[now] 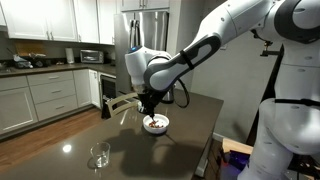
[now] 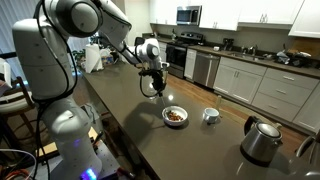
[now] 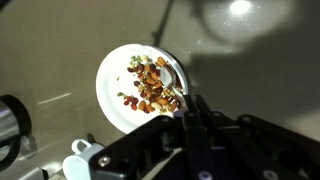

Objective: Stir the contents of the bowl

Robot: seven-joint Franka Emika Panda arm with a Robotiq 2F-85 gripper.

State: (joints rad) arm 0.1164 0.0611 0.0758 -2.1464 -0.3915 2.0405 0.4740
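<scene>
Picking up in an exterior view: black gripper poised just above the small round white bowl on the dark countertop, clear drinking glass well off at seven o'clock. Cutting to an exterior view again: same bowl at five o'clock of the gripper, smaller white cup near at four. Down the wrist view: seemingly clamped on a thin metal spoon, scoop at the bowl's two o'clock side, touching the reddish-brown and green chunks. Spoon in place, then; most of the stirring probably left.

Home kitchen, white cabinets, stainless microwave, dishwasher, kettle, dark island counter
</scene>
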